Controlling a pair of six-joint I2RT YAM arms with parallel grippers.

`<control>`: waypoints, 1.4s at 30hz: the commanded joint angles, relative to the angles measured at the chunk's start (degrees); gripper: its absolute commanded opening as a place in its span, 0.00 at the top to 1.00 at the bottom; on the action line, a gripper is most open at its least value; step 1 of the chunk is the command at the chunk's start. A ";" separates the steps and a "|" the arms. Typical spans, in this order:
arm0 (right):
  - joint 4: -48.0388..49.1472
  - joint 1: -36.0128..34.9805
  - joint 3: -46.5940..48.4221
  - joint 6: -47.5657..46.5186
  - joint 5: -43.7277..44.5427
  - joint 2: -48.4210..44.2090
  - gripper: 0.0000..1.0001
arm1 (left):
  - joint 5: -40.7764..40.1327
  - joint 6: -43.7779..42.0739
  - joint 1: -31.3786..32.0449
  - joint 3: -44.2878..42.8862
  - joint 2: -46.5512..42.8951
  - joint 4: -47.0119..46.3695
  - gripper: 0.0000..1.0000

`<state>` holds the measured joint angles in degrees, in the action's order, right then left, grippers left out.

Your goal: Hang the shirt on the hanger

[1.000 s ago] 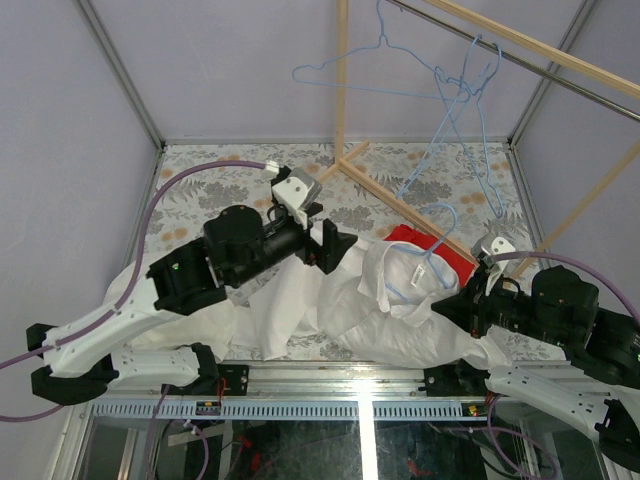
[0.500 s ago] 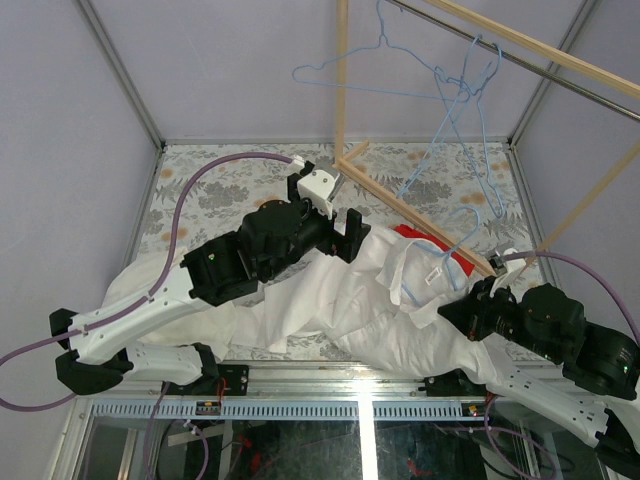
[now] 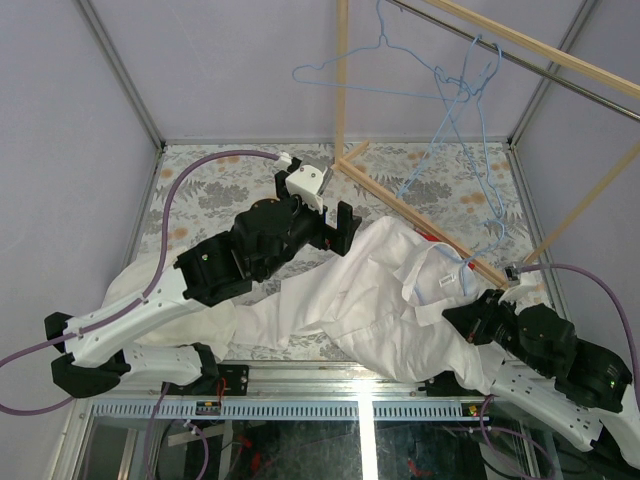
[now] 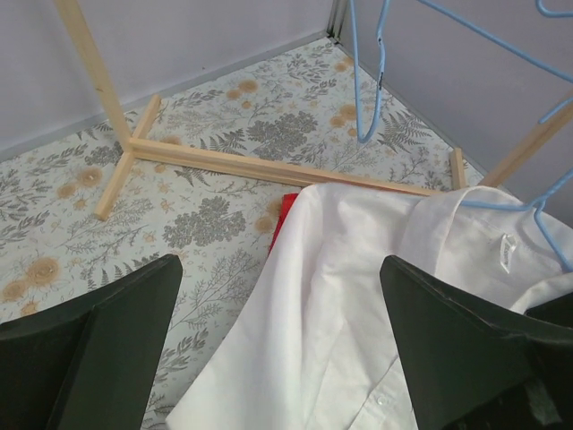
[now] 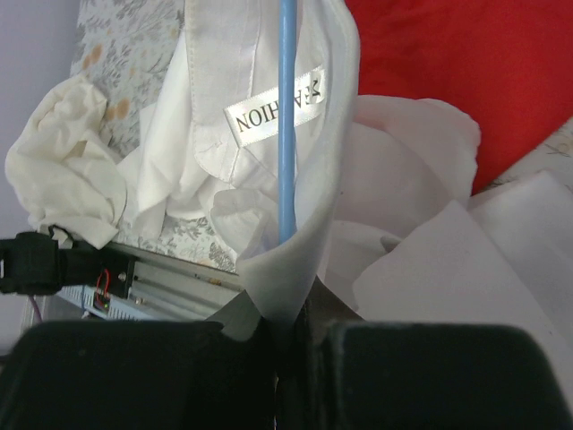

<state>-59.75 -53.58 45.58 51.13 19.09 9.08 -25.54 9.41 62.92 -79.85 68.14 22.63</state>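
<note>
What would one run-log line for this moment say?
left gripper: open, over shirt | right gripper: shut on shirt collar | blue hanger: wire inside collar

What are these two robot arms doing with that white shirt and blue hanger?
They are trying to get the white shirt onto a blue wire hanger. The right gripper is shut on the shirt's collar, and the hanger's wire runs inside the collar, past the neck tag, down toward those jaws. The left gripper hangs wide open over the shirt's other side, holding nothing. Most of the shirt lies spread on the floral table, partly covering a red cloth, beside a wooden rack.
</note>
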 commanded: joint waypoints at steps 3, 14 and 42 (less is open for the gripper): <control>-0.46 -0.04 0.56 8.58 15.17 -0.72 1.00 | -1.80 1.20 -0.44 1.12 -0.80 -3.39 0.07; 3.23 -0.19 2.41 9.42 24.42 10.38 1.00 | -0.56 1.90 -0.91 0.67 0.46 -2.96 0.07; 22.58 -2.24 -0.25 -8.36 25.61 18.84 1.00 | 1.52 5.49 -0.86 2.88 -3.10 -2.36 0.07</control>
<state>-46.09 -55.44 46.59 46.37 45.58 28.40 -23.94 13.67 62.24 -77.52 66.17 22.70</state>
